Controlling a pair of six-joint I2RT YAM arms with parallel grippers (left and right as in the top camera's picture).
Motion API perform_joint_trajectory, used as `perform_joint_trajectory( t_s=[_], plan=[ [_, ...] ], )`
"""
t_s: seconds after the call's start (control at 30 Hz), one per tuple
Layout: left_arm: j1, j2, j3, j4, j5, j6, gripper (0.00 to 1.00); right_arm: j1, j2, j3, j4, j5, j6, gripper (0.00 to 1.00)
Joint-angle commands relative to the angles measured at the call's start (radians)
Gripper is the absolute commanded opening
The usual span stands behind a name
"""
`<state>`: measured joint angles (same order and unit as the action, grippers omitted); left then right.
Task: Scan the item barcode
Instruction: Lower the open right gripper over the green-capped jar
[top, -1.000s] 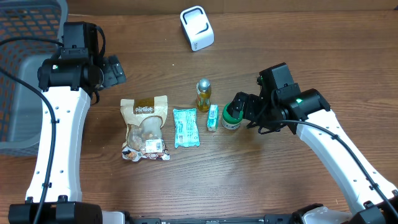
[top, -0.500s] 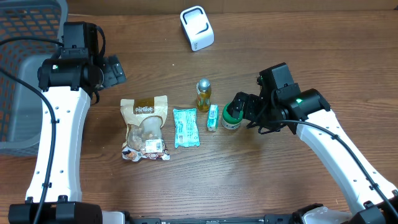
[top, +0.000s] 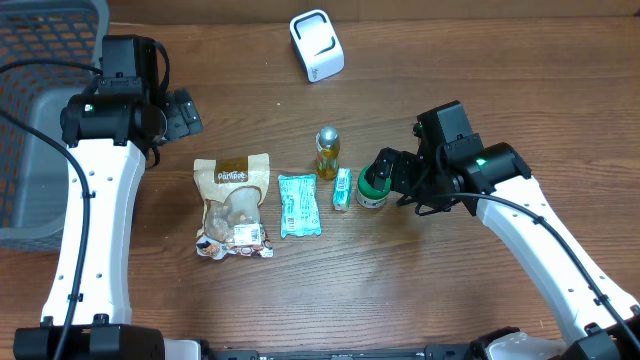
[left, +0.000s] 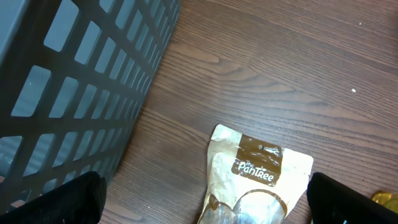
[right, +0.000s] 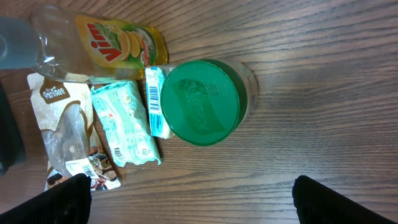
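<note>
Fingers of left gripper (left: 205, 202) and right gripper (right: 199, 202) stand wide, empty; round green-lidded jar (right: 202, 102) seems rigid, smooth: hold its sides.

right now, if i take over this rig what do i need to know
Left hand: open, empty, between the basket and the snack pouch.
Right hand: open, empty, next to the green-lidded jar.
Items: the pouch, teal packet, bottle, small box and jar sit in a row between the arms. The white scanner stands beyond them on the far side.
Done: nothing lifted, nothing at the scanner.
Left: pick an item and show its barcode to the scanner. The small box's barcode shows in the right wrist view.
</note>
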<state>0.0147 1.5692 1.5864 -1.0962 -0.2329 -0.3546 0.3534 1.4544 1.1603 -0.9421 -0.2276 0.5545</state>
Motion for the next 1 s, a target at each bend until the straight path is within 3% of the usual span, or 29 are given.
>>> perform_joint_trajectory(
  t_s=[0.0, 0.97],
  plan=[
    [-0.002, -0.003, 0.004, 0.0, -0.01, 0.026, 1.0, 0.001, 0.002, 0.022, 0.006, 0.014, 0.007, 1.0],
    [-0.002, -0.003, 0.004, 0.0, -0.01, 0.026, 0.99, 0.0, 0.006, 0.022, 0.102, -0.027, 0.008, 0.99]
  ],
)
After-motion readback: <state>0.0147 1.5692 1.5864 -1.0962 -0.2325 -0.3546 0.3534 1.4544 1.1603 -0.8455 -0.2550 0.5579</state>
